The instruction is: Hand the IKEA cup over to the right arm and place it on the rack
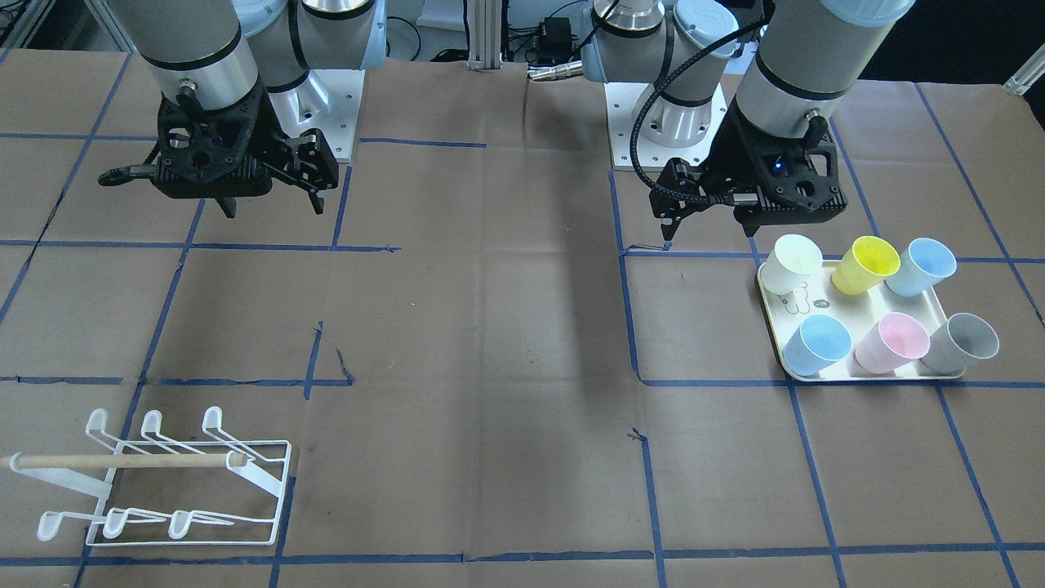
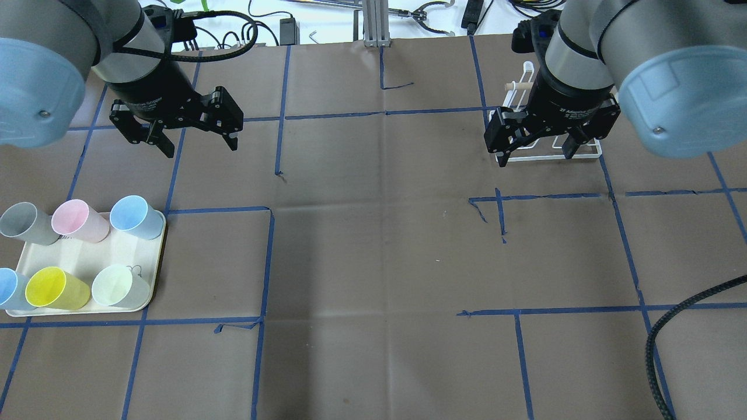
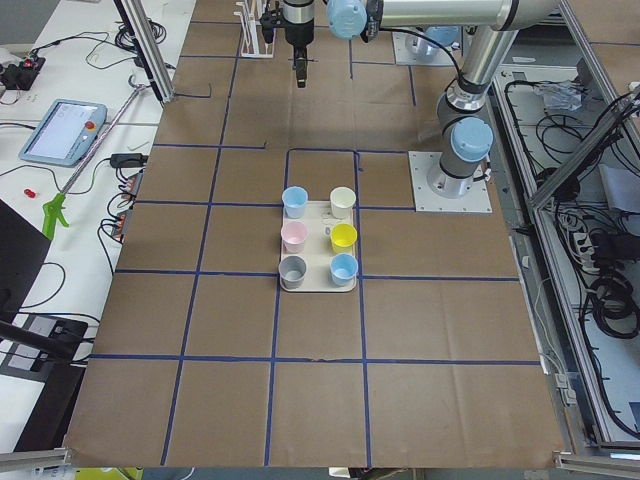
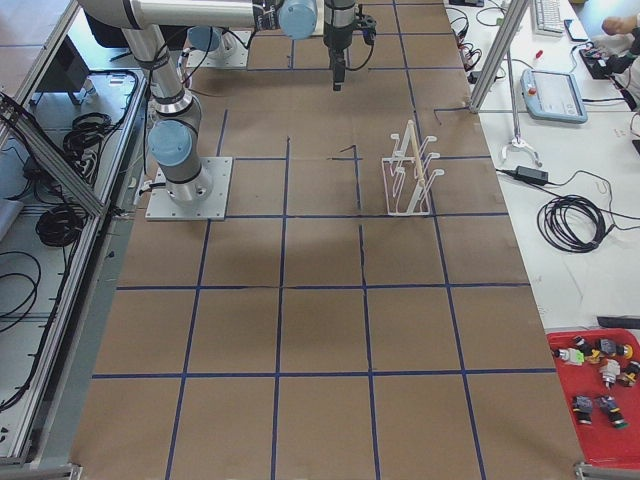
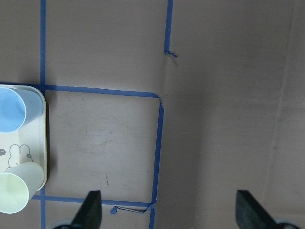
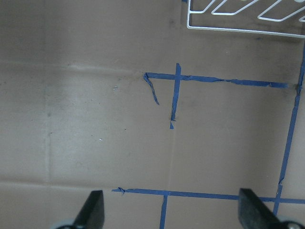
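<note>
While both arms hang above the table (image 2: 373,262), neither gripper holds anything. The left gripper (image 2: 199,141) has its fingers spread wide; in its wrist view both fingertips (image 5: 93,212) frame bare brown paper and blue tape (image 5: 159,143). The right gripper (image 2: 535,153) is spread just as wide, fingertips (image 6: 94,210) likewise over bare paper.

Cups: six, mouths up, all on the cream tray (image 2: 87,254) on the robot's left.
- Row farther from the robot: grey cup (image 2: 23,223), pink cup (image 2: 79,220), blue cup (image 2: 135,216).
- Nearer row: second blue cup (image 2: 6,289), yellow cup (image 2: 55,287), pale green cup (image 2: 119,286).

The left gripper sits off the tray's rim rather than over it; the tray's edge shows in its wrist view, with a blue cup and the pale green cup.

Rack (image 1: 188,482): white wire, wooden dowel (image 1: 122,461) across it, no cup on any prong. It stands on the robot's right, toward the far side of the table. The front view shows it well apart from the right gripper; overhead, the gripper partly covers it.
</note>
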`<state>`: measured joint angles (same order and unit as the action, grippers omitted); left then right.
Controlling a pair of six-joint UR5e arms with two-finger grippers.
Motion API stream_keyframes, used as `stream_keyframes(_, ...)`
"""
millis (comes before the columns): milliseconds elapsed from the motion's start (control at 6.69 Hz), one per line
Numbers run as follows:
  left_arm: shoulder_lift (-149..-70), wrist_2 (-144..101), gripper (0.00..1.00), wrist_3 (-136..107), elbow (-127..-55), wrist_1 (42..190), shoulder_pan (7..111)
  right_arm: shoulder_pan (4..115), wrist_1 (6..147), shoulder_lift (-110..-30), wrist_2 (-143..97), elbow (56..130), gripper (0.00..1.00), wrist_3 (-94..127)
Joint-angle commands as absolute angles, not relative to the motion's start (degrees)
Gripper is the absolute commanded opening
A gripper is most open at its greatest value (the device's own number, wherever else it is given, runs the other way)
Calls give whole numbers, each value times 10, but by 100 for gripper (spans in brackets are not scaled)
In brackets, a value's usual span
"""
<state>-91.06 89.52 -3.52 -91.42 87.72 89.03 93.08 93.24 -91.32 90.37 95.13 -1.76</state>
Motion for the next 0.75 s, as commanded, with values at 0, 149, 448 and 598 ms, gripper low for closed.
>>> stream_keyframes(0,-910,896,100,-35,-916,877,890,931,933,-913,903,952,100,-18)
stream_keyframes(149,-910,896,100,-35,-916,877,890,931,933,-913,905,951,100,-18)
stream_keyframes(448,-910,896,100,-34,-917,877,890,931,934,-912,904,953,100,-18)
stream_keyframes(598,-910,896,100,-32,-918,877,890,931,934,-912,905,954,100,-18)
